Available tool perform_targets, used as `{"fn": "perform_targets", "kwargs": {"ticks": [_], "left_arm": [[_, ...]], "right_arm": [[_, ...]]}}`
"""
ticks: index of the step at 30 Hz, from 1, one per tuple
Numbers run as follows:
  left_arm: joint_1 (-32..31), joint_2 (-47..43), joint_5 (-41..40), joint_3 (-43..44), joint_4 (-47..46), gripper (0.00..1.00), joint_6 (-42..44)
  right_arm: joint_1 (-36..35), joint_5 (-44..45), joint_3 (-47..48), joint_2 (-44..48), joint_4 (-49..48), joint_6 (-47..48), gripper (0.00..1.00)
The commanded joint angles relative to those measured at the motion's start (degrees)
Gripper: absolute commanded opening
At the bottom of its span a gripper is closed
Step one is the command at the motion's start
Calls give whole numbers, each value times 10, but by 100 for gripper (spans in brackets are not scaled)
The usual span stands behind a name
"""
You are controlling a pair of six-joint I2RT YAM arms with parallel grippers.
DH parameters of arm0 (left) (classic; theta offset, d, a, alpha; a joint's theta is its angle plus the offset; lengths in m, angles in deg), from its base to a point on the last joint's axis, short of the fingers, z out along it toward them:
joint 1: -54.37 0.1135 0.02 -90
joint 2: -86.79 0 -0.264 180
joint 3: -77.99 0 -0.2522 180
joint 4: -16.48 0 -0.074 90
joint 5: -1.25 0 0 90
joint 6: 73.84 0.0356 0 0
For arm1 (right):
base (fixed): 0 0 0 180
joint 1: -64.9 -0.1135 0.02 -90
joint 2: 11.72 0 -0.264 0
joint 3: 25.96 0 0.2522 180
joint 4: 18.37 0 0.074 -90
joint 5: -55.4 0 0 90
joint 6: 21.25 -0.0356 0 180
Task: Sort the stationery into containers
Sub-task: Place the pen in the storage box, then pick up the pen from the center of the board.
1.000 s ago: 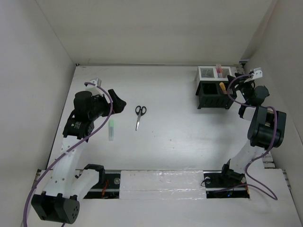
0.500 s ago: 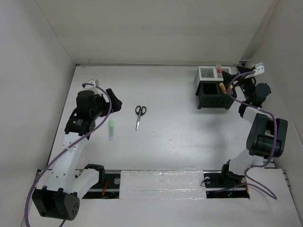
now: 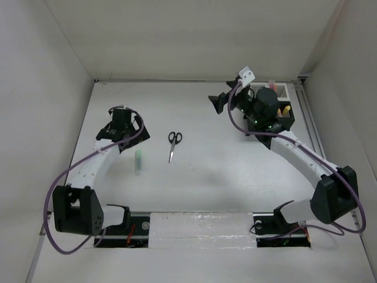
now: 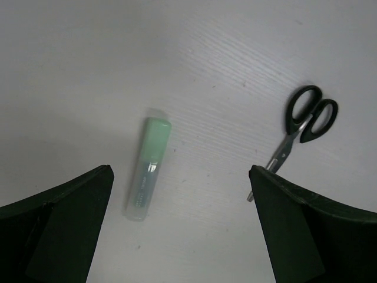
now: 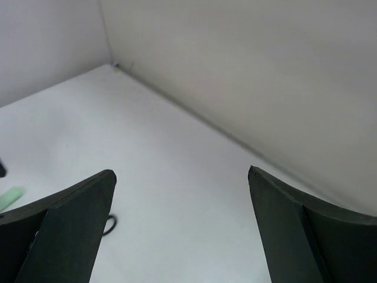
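A green highlighter (image 3: 138,160) lies on the white table, with black-handled scissors (image 3: 174,144) to its right. My left gripper (image 3: 132,138) hangs open above them. In the left wrist view its fingers frame the highlighter (image 4: 147,168), with the scissors (image 4: 303,127) just beyond the right finger's tip, and the left gripper (image 4: 179,172) holds nothing. My right gripper (image 3: 222,101) is open and empty, raised left of the containers. The black mesh organiser (image 3: 287,119) and white box (image 3: 281,90) are mostly hidden behind that arm. The right gripper (image 5: 181,172) faces the back-left corner.
White walls enclose the table on the left, back and right. An orange item (image 3: 284,110) and a pink pen (image 3: 272,84) stick up from the containers. A scissors handle (image 5: 111,224) and the highlighter's end (image 5: 10,197) show low in the right wrist view.
My right arm has swung left, away from the containers' right side, and its jaws have opened wide. My left gripper has turned down over the highlighter and scissors.
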Motion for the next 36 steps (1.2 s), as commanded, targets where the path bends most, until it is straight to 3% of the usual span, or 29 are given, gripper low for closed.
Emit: {"fn": "perform_targets", "kwargs": {"ticks": [1,5,13,20,22,24,32,34,36], "left_arm": [[-1,36,-26,23,41,100,-17],[-1,55,-35,23,64,100,-34],[23,138,85,6,64,96,-37],[2,208,72,6,70,94,-37],[2,228,66,6,75,79,-37],[2,234,66,6,75,72,-42],[-64,247,20,6,105,71,-74],[-64,247,20,6,105,60,-74],[-64,252,20,6,105,56,-79]], "right_arm": [[-18,63,-35,24,60,-25,100],[-43,46,-56,45,53,-50,100],[-62,41,-68,88,58,-55,100],[-35,-14,-74,94,58,-61,100],[-29,-20,-74,100,58,-61,100],[-24,-20,-74,100,58,-61,100],[-6,-32,-84,106,53,-72,100],[1,-32,-90,106,53,-77,100],[6,-39,-90,112,48,-77,100]]}}
